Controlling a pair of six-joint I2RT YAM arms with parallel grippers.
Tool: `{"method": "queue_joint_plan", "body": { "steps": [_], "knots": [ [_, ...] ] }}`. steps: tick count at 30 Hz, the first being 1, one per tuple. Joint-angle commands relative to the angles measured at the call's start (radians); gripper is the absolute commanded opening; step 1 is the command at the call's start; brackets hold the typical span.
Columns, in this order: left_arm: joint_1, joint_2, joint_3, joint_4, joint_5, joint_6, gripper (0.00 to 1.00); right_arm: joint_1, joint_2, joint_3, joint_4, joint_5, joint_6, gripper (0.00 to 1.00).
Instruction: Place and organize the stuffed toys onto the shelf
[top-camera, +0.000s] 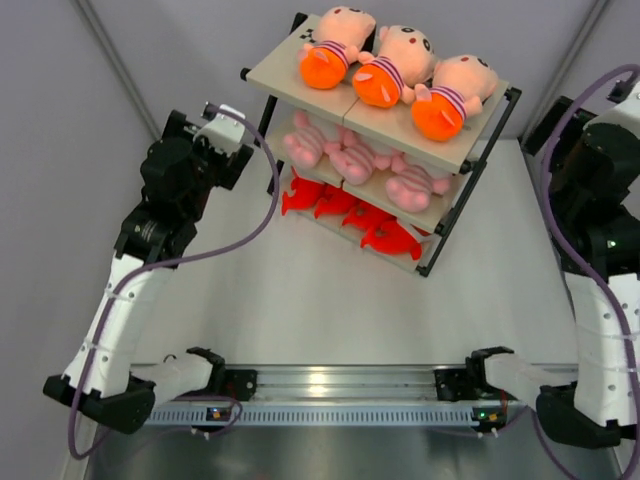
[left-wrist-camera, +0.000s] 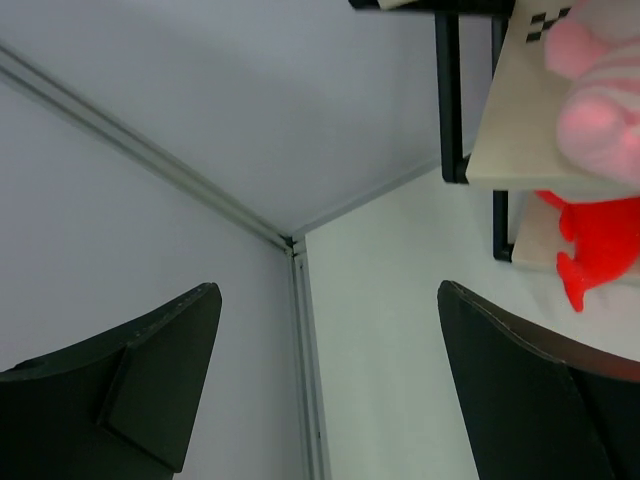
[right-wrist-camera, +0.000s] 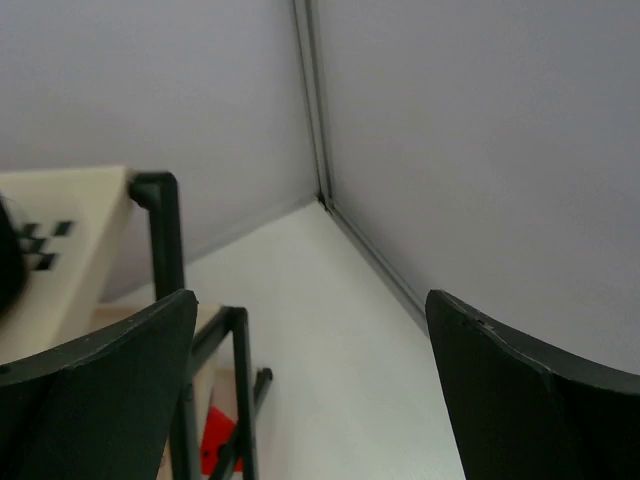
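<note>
- Shelf (top-camera: 275, 70) upper centre: dolls (top-camera: 400, 62) on top, pink animals (top-camera: 350, 155) mid-tier, red toys (top-camera: 370, 215) lowest.
- Left end effector (left-wrist-camera: 330, 290) spread apart, empty.
- Right end effector (right-wrist-camera: 311, 296) spread apart, empty too.

Boy dolls (top-camera: 395, 60) top the shelf (top-camera: 268, 72), pink animals (top-camera: 350, 155) beneath, red toys (top-camera: 345, 206) lowest.
</note>
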Motion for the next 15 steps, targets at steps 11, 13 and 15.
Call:
{"method": "queue_joint_plan", "body": {
  "steps": [11,13,15],
  "knots": [
    [0.153,-0.321,-0.662,-0.026,0.104,-0.209,0.98,-0.391,-0.146,-0.639,0.056,-0.479,0.178,0.99],
    [0.157,-0.312,-0.719,-0.026,0.141,-0.237,0.98,-0.392,-0.151,-0.666,0.065,-0.491,0.199,0.99],
    [0.159,-0.306,-0.757,-0.026,0.210,-0.265,0.98,-0.392,-0.155,-0.692,0.067,-0.490,0.214,0.99]
  ]
}}
